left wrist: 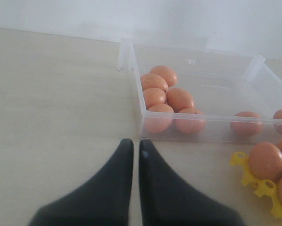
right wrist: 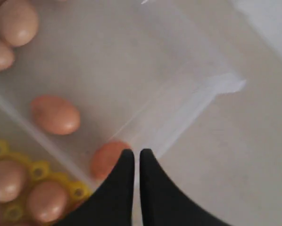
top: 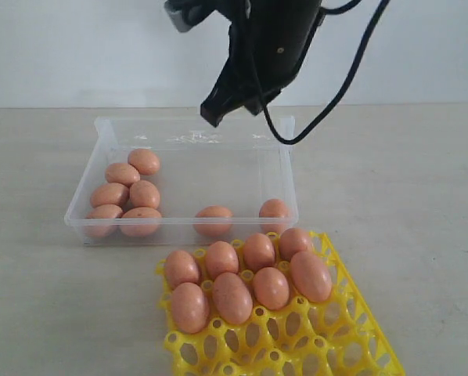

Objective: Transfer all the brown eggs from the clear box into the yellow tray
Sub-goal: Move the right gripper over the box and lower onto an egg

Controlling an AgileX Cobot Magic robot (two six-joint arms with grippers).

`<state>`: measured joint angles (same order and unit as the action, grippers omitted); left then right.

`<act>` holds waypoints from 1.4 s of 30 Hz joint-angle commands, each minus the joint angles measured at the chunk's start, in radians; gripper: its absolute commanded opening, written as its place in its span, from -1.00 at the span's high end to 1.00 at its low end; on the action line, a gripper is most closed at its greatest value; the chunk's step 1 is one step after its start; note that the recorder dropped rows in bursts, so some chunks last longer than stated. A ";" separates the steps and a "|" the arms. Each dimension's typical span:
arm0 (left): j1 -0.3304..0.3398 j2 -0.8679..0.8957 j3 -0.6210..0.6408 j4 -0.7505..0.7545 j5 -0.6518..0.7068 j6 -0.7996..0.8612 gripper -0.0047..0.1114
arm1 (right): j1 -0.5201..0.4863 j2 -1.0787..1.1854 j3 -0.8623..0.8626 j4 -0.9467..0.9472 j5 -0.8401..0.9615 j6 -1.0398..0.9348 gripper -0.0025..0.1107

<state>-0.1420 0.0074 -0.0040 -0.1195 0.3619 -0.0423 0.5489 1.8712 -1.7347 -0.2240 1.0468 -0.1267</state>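
The clear box (top: 289, 180) holds several brown eggs: a cluster (top: 144, 193) at its left end and two apart along the near wall (top: 214, 219) (top: 274, 211). In front stands the yellow tray (top: 297, 345), its back cups filled with several brown eggs (top: 232, 296). My right gripper (top: 212, 114) hangs shut and empty high above the box; in the right wrist view the right gripper (right wrist: 133, 154) is over the box's corner, with one egg (right wrist: 105, 157) below it. My left gripper (left wrist: 133, 145) is shut and empty over the table, well away from the box.
The beige table (top: 46, 298) runs to a white wall behind. A black cable (top: 328, 102) loops down from the right arm over the box's back right corner. The tray's front cups (top: 242, 348) hold nothing.
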 commanded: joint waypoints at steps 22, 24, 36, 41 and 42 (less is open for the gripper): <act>-0.002 0.004 0.004 0.004 -0.007 0.004 0.85 | -0.001 0.330 -0.082 0.798 -0.482 -0.319 0.03; -0.002 0.004 0.004 0.004 -0.007 0.004 0.85 | 0.003 0.365 -0.082 0.800 -0.562 -0.273 0.03; -0.002 0.004 0.004 0.004 -0.007 0.004 0.85 | 0.002 0.512 -0.082 0.786 -0.743 -0.277 0.03; -0.002 0.004 0.004 0.004 -0.007 0.004 0.85 | 0.002 0.517 -0.082 0.786 -0.681 -0.284 0.03; -0.002 0.004 0.004 0.004 -0.007 0.004 0.85 | 0.002 0.517 -0.082 0.786 -0.673 -0.286 0.03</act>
<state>-0.1420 0.0074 -0.0040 -0.1195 0.3619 -0.0423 0.5503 2.3848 -1.8120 0.5697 0.3425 -0.4018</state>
